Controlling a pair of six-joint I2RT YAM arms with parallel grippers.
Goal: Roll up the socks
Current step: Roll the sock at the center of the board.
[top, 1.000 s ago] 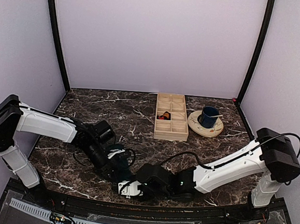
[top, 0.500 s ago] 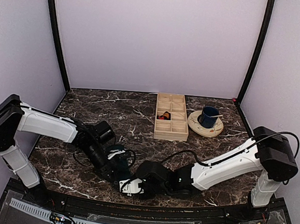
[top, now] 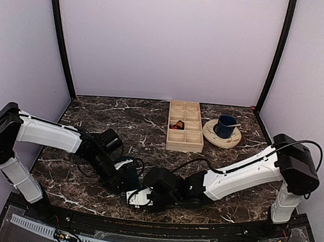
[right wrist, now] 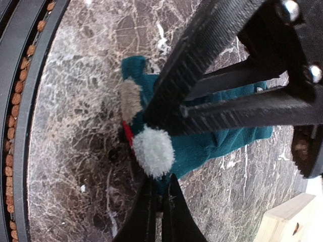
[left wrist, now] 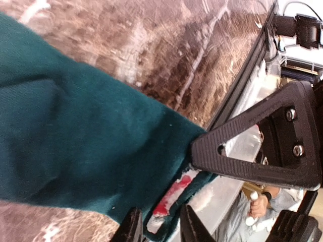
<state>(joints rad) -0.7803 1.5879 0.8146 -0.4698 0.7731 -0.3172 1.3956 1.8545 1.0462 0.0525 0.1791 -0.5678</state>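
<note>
One teal sock (left wrist: pixel 91 146): right gripper (right wrist: pixel 151 123) clamps it; left gripper (top: pixel 128 180) touches it, its grasp impossible to tell.

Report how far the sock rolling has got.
Done: the approach and the right gripper's grasp. The right gripper and left gripper are both at the teal sock.
In hand: the right gripper is pinched shut on the sock's end by the white pom-pom. The left gripper touches the fabric, but its grip is unclear.
Left: no roll is visible and the cloth lies spread out, so the rolling itself remains.
</note>
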